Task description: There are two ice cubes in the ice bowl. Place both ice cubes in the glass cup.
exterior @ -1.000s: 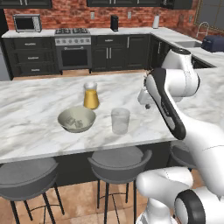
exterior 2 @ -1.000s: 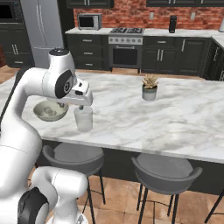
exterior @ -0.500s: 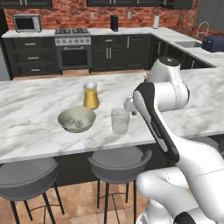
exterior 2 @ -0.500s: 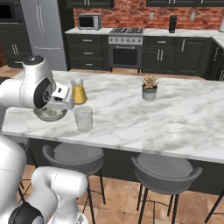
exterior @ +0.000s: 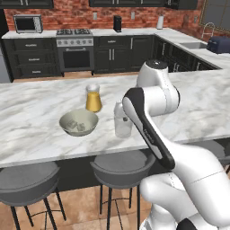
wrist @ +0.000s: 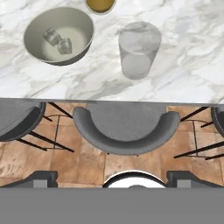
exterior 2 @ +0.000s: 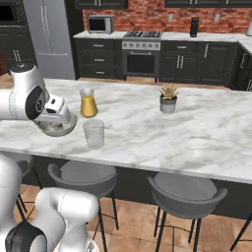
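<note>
The ice cubes (wrist: 58, 40) both lie in the ice bowl (wrist: 83, 43), at nine o'clock of the empty glass cup (wrist: 138, 50). The arm has swung left across the counter; its gripper (wrist: 112, 177), spread wide and empty, hangs above the stool, so neither cube is fetched yet.

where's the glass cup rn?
The glass cup stands upright on the marble counter near its front edge, right of the ice bowl in the left base view, apart from it.
</note>
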Controlling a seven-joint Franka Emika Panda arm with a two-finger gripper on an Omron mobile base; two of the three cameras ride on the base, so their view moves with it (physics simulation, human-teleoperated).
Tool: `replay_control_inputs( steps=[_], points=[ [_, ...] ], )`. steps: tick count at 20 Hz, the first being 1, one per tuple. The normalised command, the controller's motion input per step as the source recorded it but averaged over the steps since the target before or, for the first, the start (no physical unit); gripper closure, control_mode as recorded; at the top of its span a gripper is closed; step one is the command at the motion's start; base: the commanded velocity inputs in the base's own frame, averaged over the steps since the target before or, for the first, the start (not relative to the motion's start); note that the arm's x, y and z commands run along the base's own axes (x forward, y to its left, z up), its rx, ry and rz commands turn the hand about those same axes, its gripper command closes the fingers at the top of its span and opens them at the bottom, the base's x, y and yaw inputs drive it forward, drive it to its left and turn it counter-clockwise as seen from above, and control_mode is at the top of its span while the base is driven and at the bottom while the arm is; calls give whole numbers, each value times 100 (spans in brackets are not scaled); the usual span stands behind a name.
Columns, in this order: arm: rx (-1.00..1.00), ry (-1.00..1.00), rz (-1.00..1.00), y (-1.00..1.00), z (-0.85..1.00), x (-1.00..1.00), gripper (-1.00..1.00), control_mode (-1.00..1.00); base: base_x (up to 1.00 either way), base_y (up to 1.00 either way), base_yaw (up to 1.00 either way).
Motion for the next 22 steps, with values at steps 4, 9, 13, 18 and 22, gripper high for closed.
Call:
replay_control_inputs(
  steps=[4, 9, 13, 18, 22],
  points=[
    [0, 0, 0, 6, -1, 0, -100, -100, 0, 0, 0],
    [-2, 0, -5, 77, -3, 0, -100, -100, 0, 0, 0],
    [-1, 0, -5, 89, -2, 0, -100, -100, 0, 0, 0],
    [0, 1, 0, 65, -1, 12, -100, -100, 0, 0, 0],
    [0, 8, 0, 59, -6, 34, -100, -100, 0, 0, 0]
  ],
)
